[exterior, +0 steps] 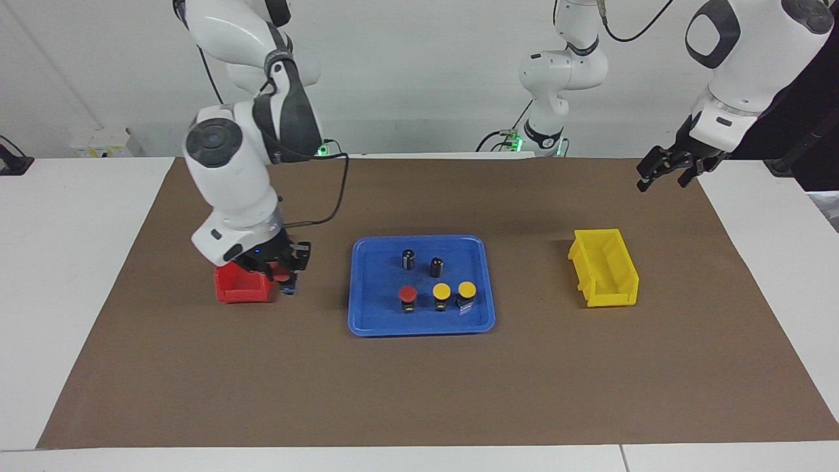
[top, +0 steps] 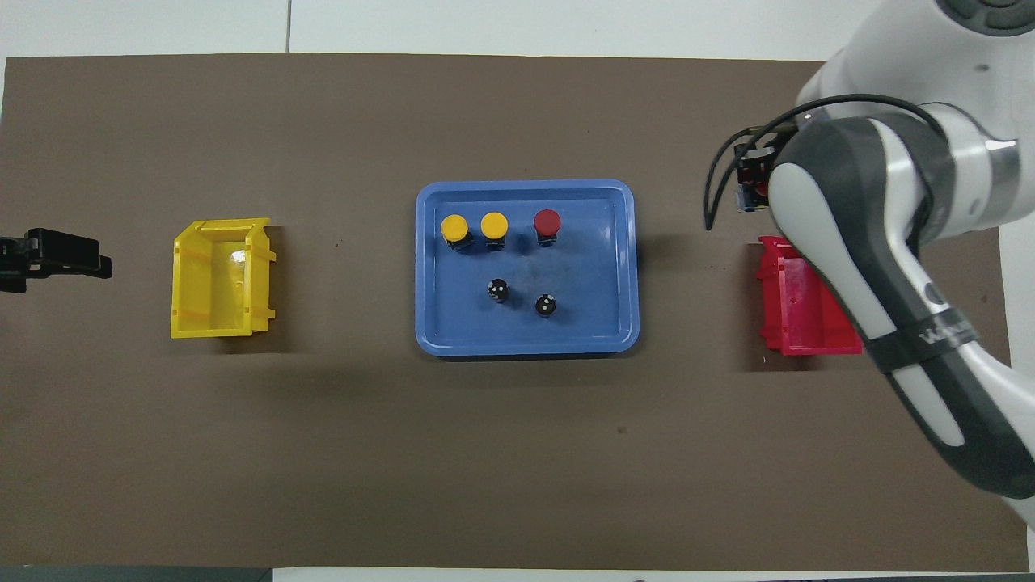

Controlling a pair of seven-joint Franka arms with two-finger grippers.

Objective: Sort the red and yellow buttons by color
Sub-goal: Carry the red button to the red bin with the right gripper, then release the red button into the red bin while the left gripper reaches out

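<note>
Over the red bin's point(exterior: 241, 283) tray-side edge: right gripper point(exterior: 283, 276) clamped on a red button point(exterior: 282, 276) (cap up, base below) | blue tray point(exterior: 367, 321): second red button point(exterior: 408, 294) at 3 o'clock of two yellow buttons point(exterior: 442, 291) | left gripper point(exterior: 665, 172): waiting, fingers apart, past the yellow bin point(exterior: 606, 269)

A plain white wall point(exterior: 426, 78) fills the top of the facing view. Below it a white table point(exterior: 59, 262) carries a large brown mat point(exterior: 419, 387). A dark area point(exterior: 809, 124) sits at the upper right.
</note>
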